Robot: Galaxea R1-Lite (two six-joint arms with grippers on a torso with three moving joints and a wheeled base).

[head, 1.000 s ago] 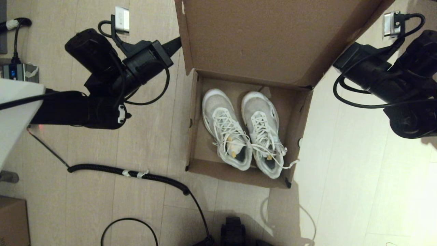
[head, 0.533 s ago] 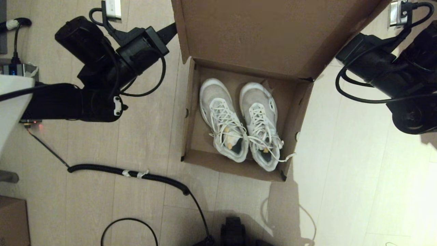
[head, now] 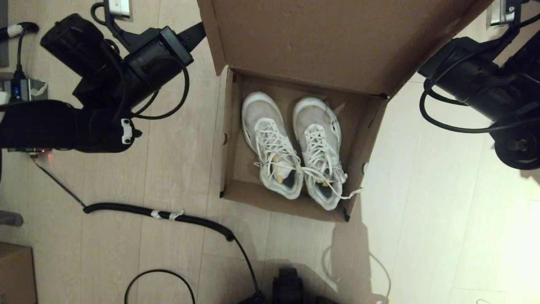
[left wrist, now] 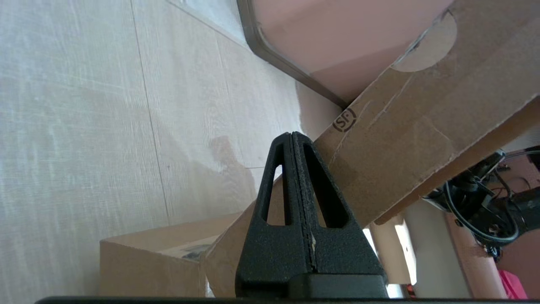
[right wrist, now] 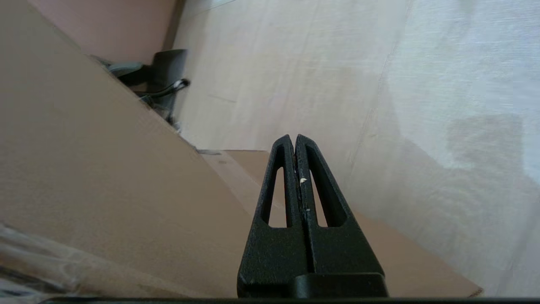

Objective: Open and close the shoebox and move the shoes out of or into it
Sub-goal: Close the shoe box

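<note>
The shoebox stands open on the floor, and its lid is raised on the far side. Both white shoes lie side by side inside, toes toward the lid. My left gripper is shut and empty. Its fingertips rest against the left side flap of the lid. My right gripper is also shut and empty, close beside the lid's outer face. In the head view its fingertips are hidden behind the lid's right edge.
A coiled black cable crosses the floor in front of the box. A small plain carton sits at the near left corner. A power unit lies at the far left. A dark part of the base shows at the bottom middle.
The box with the shoes has slid a little away and to the left. The lid's left edge and my left arm moved left and farther off. The right arm shifted slightly.
</note>
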